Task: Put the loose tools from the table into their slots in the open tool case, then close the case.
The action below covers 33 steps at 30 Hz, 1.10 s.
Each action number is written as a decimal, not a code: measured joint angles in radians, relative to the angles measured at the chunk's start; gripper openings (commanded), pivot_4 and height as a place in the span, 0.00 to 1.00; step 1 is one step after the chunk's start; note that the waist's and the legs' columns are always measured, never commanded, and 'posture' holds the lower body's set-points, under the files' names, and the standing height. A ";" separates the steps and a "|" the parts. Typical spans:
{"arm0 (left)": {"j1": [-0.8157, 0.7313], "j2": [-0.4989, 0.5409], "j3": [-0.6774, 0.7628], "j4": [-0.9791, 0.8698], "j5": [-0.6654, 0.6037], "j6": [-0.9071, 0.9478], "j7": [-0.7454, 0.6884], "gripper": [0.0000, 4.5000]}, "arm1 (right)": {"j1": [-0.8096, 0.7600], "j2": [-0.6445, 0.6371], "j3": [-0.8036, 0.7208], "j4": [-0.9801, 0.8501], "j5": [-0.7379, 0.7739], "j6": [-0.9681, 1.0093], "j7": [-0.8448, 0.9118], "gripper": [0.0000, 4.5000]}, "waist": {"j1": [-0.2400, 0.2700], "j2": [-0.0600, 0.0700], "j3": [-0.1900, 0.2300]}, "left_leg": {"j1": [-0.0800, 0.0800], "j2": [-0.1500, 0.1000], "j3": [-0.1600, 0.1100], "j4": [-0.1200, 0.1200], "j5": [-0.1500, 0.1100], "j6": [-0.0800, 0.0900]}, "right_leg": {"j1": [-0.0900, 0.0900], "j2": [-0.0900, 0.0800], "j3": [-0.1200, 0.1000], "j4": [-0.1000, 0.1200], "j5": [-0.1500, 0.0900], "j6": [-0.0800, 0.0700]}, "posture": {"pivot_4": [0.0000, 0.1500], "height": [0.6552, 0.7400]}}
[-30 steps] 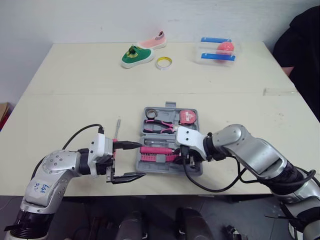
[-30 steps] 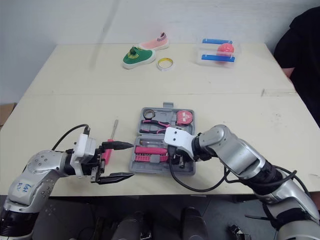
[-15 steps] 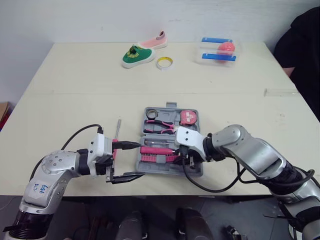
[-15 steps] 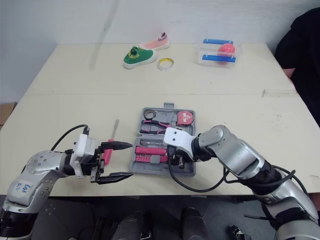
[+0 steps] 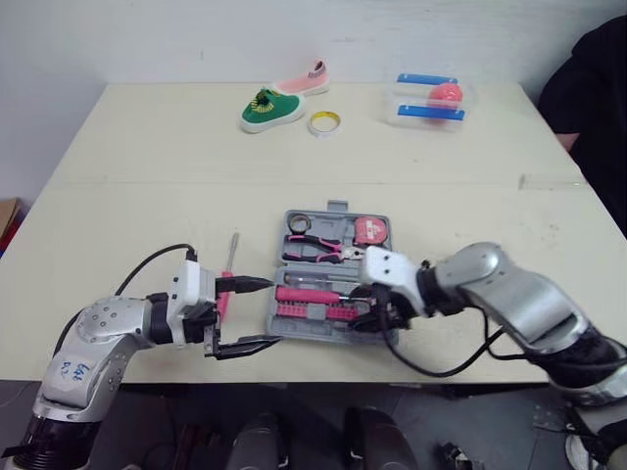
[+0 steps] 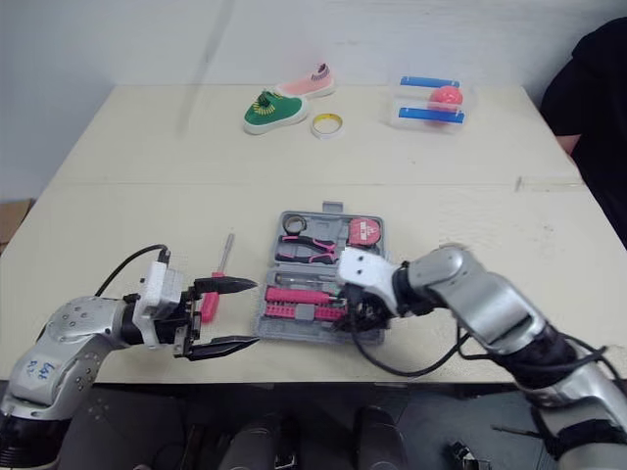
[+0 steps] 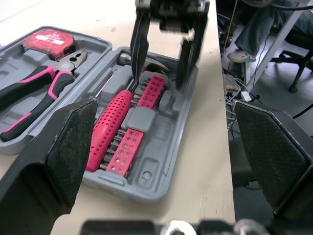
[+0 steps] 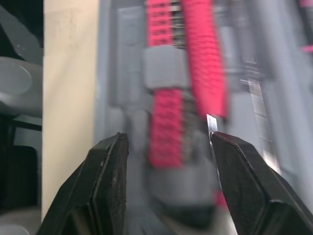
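The left gripper (image 5: 272, 311) sits by the table's (image 5: 118, 225) front edge, fingers spread wide and empty, just left of the case (image 5: 313, 336). The right gripper (image 5: 377, 318) hangs over the case's front right corner, fingers apart. A loose screwdriver (image 5: 230, 262) lies beside the case's left wall. Beyond, bare tabletop reaches a shoe (image 5: 266, 110) and a tape roll (image 5: 323, 122).

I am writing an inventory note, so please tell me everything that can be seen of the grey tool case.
The tool case is grey moulded plastic, lying open and flat on the table near its front edge. Its far half holds a pink tape measure and pink-and-black pliers; its near half holds a pink-handled hammer and pink bit strips. The right pincer hangs open over the near half; the left pincer is open beside the left edge.
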 measured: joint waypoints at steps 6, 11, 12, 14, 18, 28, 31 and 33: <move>-0.001 -0.001 0.000 -0.007 -0.001 0.001 0.005 1.00 | 0.160 0.045 -0.132 0.063 0.053 -0.267 0.069 0.65 | 0.000 -0.001 0.000 | 0.000 0.000 0.001 -0.002 0.000 0.000 | 0.001 0.001 -0.002 -0.002 0.000 0.000 | 1.00 1.00; -0.002 -0.001 -0.001 -0.007 -0.001 0.001 0.005 1.00 | 0.251 0.157 -0.207 0.182 0.075 -0.515 0.107 0.54 | -0.001 -0.002 0.000 | 0.001 0.000 0.002 0.000 0.000 0.000 | 0.001 0.002 -0.003 0.000 0.000 0.000 | 1.00 1.00; -0.003 -0.001 -0.001 -0.007 -0.001 0.001 0.005 1.00 | 0.258 0.171 -0.210 0.196 0.077 -0.543 0.115 0.47 | -0.001 -0.002 0.000 | 0.001 0.000 0.002 0.000 0.001 0.000 | 0.001 0.002 -0.003 0.000 0.000 0.000 | 1.00 1.00; -0.017 -0.002 -0.002 -0.005 -0.001 0.001 0.005 1.00 | 0.272 0.181 -0.209 0.224 0.074 -0.612 0.134 0.31 | 0.000 -0.002 0.000 | 0.001 0.000 0.002 0.001 0.001 0.000 | 0.001 0.001 -0.003 0.001 0.000 0.000 | 1.00 1.00; -0.026 -0.003 -0.002 0.000 -0.001 0.001 0.005 1.00 | 0.269 0.220 -0.188 0.295 0.025 -0.735 0.140 0.01 | -0.002 -0.002 0.000 | 0.002 0.000 0.002 0.001 0.001 0.000 | 0.001 0.001 -0.002 0.002 0.000 0.000 | 1.00 1.00; -0.008 -0.005 -0.002 -0.024 -0.001 0.008 0.019 1.00 | 0.242 0.223 -0.141 0.447 -0.112 -0.916 0.141 0.01 | -0.001 -0.002 0.000 | 0.002 0.000 0.001 0.001 0.002 -0.001 | 0.001 0.001 -0.002 0.002 0.000 0.000 | 1.00 1.00; -0.005 -0.005 -0.001 -0.026 -0.001 0.010 0.022 1.00 | 0.233 0.234 -0.136 0.459 -0.133 -0.922 0.132 0.01 | -0.001 -0.002 0.000 | 0.002 0.000 0.001 0.001 0.002 -0.001 | 0.001 0.001 -0.001 0.003 0.000 0.000 | 1.00 1.00; -0.005 -0.005 -0.001 -0.026 -0.001 0.010 0.023 1.00 | 0.230 0.236 -0.120 0.479 -0.158 -0.935 0.117 0.01 | -0.001 -0.002 0.000 | 0.002 0.000 0.001 0.001 0.002 -0.001 | 0.001 0.001 -0.001 0.003 0.000 0.000 | 1.00 1.00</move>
